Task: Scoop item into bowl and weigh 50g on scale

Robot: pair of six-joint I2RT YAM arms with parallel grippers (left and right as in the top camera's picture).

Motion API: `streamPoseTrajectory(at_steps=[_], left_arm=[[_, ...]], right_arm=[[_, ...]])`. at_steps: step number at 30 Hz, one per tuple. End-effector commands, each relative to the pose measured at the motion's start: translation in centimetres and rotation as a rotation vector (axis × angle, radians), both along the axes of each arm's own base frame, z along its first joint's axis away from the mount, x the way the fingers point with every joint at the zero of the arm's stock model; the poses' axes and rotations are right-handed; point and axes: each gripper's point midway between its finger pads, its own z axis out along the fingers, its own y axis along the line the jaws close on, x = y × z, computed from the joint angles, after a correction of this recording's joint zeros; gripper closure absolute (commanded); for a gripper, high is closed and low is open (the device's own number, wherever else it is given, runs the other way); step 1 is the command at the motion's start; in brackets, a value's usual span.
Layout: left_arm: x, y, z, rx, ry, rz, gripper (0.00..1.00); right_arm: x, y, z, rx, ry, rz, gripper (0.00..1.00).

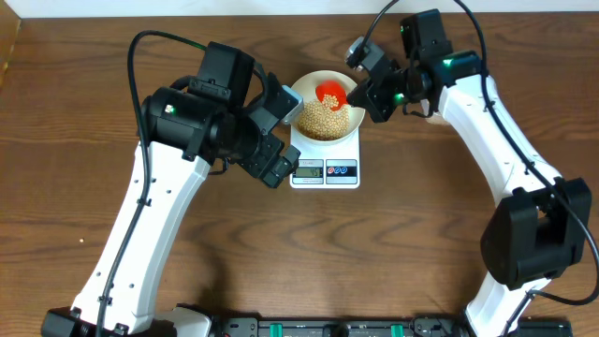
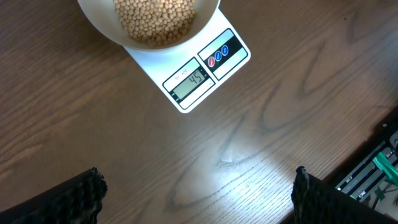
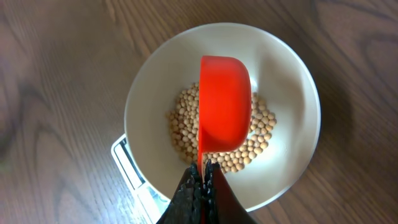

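A white bowl [image 1: 352, 124] stands on the white scale [image 1: 325, 172] and holds a pile of pale-tan beans [image 1: 320, 120]. My right gripper [image 1: 363, 94] is shut on the thin handle of a red scoop [image 1: 331, 93], which hangs tilted over the bowl. In the right wrist view the scoop's [image 3: 225, 102] rounded back faces the camera above the beans [image 3: 180, 124] and the bowl [image 3: 155, 81]. My left gripper [image 1: 283, 136] stands open just left of the scale, holding nothing. The left wrist view shows the scale [image 2: 227, 34], its display reading 45, and the bowl [image 2: 106, 28].
Both arms reach in over the brown wooden table [image 1: 412, 234] from the near edge. A black rail with cables [image 1: 328, 328] runs along the table's front. The left gripper's dark fingertips [image 2: 84, 196] sit wide apart above bare wood.
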Motion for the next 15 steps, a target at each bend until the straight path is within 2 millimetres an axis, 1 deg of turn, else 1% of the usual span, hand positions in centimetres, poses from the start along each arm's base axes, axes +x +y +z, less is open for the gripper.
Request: streamPoseTrajectory(at_steps=[1, 15], left_arm=[[-0.06, 0.11, 0.77, -0.005, -0.023, 0.010, 0.02], [-0.07, 0.11, 0.77, -0.005, -0.022, 0.010, 0.02]], right_arm=[[0.17, 0.47, 1.79, 0.053, -0.014, 0.006, 0.99], [0.14, 0.56, 1.95, 0.071, 0.002, -0.005, 0.99]])
